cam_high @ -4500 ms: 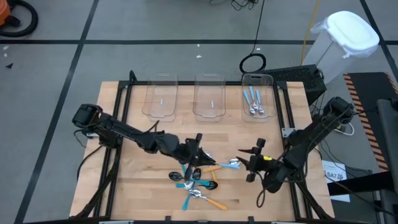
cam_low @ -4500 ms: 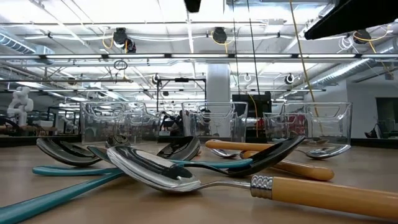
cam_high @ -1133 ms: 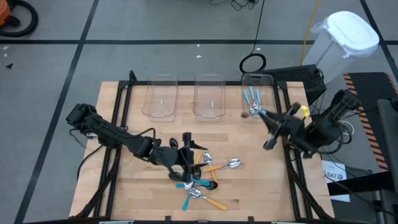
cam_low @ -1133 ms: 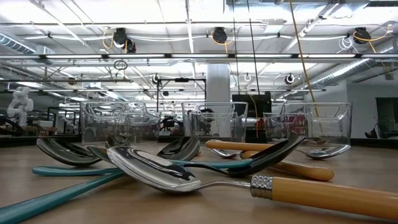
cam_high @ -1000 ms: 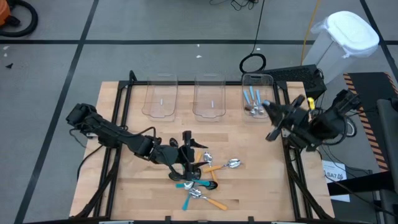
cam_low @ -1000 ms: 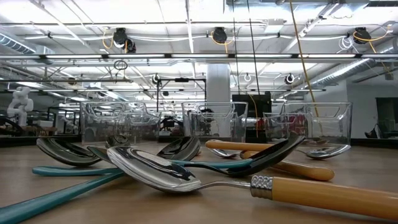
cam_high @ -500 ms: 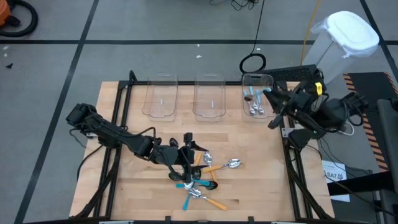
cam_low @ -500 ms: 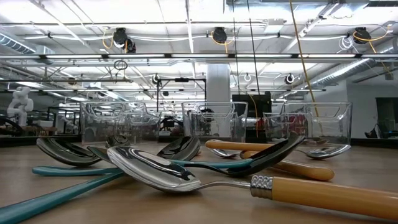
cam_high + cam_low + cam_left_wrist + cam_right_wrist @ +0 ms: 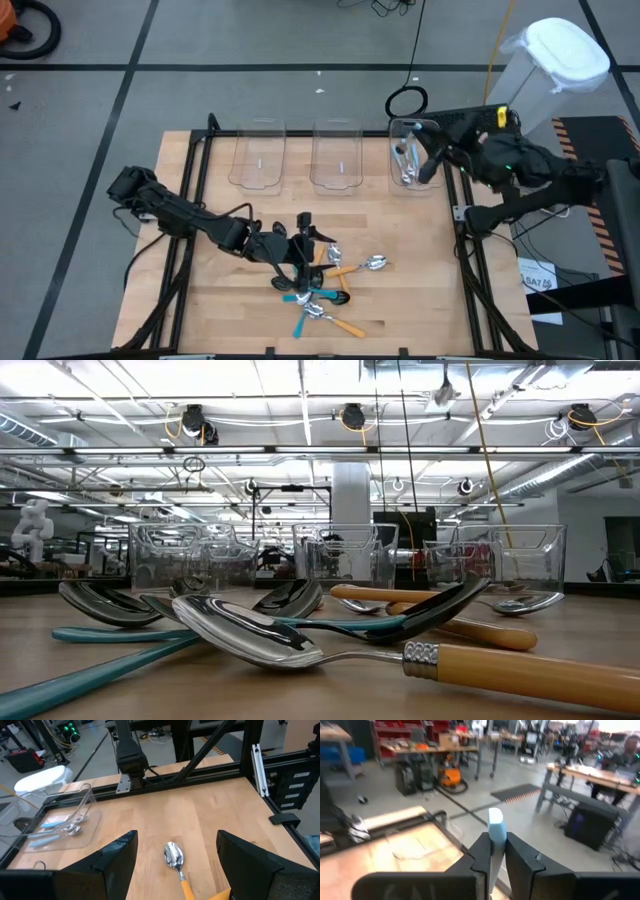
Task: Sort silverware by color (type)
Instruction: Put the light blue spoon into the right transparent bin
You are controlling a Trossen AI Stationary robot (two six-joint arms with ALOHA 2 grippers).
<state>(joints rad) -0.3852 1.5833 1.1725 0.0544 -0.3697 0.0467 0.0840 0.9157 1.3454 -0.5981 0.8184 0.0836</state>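
Right gripper (image 9: 494, 851) fingers pinching a light-blue spoon handle (image 9: 496, 827); left gripper (image 9: 175, 857) fingers spread wide.

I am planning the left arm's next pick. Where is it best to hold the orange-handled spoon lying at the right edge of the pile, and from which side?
Probably the orange handle near the neck, from straight above, fingers across it. This spoon lies flat on bare wood. Its rounded silver bowl would likely slip, and the handle's far end runs into the pile. The open left gripper hovers close by.
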